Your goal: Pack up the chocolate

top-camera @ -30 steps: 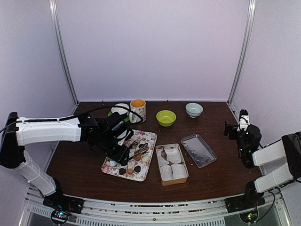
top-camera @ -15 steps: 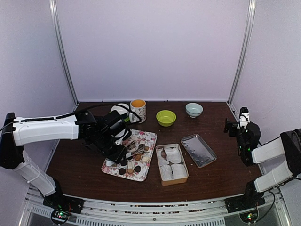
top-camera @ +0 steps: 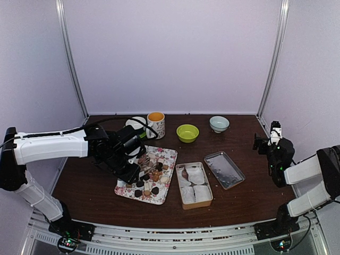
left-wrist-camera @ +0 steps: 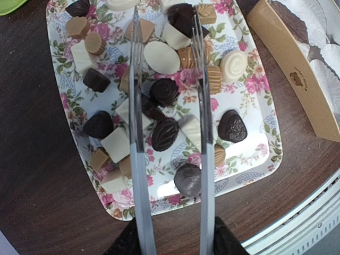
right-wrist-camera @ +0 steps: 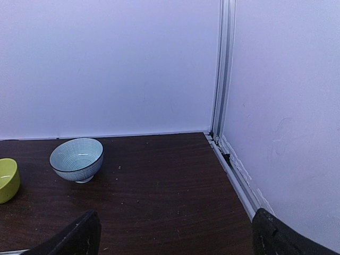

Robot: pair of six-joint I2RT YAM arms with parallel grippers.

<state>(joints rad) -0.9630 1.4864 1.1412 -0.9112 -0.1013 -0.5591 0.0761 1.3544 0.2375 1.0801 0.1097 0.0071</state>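
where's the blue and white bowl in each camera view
Top external: the blue and white bowl is at the back, right of centre.
Left wrist: not in it.
Right wrist: the bowl sits left of centre.
Shared landmark: the green bowl, to its left in both, cut by the right wrist picture's left edge.

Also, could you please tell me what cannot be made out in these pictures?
- Top view: whether the tin holds any chocolate; too small, and white paper lines it.
- Left wrist view: whether the tongs touch a piece; height unreadable from above.
- Right wrist view: the right gripper, mostly cut off by the bottom edge.
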